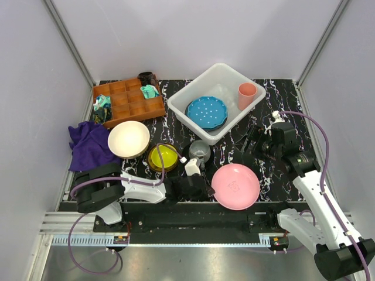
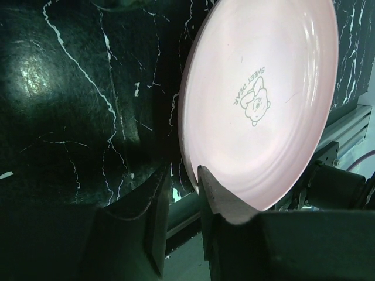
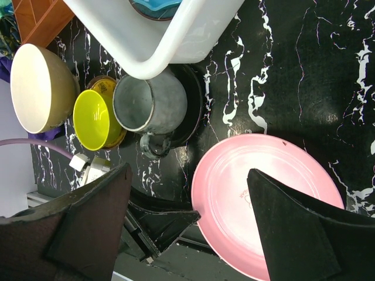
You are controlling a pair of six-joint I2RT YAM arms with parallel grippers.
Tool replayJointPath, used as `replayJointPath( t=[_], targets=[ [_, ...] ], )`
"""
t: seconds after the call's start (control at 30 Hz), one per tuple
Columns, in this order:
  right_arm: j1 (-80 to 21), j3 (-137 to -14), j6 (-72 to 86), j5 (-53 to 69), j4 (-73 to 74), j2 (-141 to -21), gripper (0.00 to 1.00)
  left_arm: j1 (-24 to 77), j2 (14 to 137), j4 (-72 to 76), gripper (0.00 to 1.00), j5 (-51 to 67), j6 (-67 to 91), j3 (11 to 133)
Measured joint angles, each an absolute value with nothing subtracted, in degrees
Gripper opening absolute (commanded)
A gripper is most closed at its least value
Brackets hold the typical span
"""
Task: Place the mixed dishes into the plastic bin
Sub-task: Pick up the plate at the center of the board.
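Pink plate lies on the table near my bases, its rim at my left pincer's still parted fingers; my right pincer hangs spread wide, holding nothing. Plastic bin contains the blue dotted plate and pink cup. Outside it and yet to load: cream bowl, yellow bowl, grey mug, black saucer.

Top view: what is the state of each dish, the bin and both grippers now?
plastic bin: upright, partly filled.
blue dotted plate: flat in bin.
pink cup: upright in bin.
cream bowl: upright, empty, on table.
yellow bowl: upright, empty, on amber dish.
grey mug: upright on black saucer.
pink plate: flat on table.
left gripper: straddling pink plate's rim, not yet gripping.
right gripper: open, empty.
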State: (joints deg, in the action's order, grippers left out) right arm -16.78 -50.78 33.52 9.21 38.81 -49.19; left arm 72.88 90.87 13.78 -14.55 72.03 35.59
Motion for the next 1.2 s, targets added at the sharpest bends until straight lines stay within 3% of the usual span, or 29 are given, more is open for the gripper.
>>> replayJointPath(
  t=[0.8, 1.07, 1.2],
  targets=[
    [-16.78, -50.76, 33.5, 9.19, 38.83, -48.12, 0.9, 73.03, 94.63, 12.23, 0.25, -15.4, 72.9, 39.62],
    [-16.78, -50.76, 33.5, 9.19, 38.83, -47.97, 0.9, 73.03, 95.04, 11.9, 0.14, -15.42, 72.93, 39.9],
    [-16.78, -50.76, 33.5, 9.19, 38.85, -47.97, 0.9, 73.03, 95.04, 11.88, 0.0, -15.44, 72.9, 39.9]
  ],
)
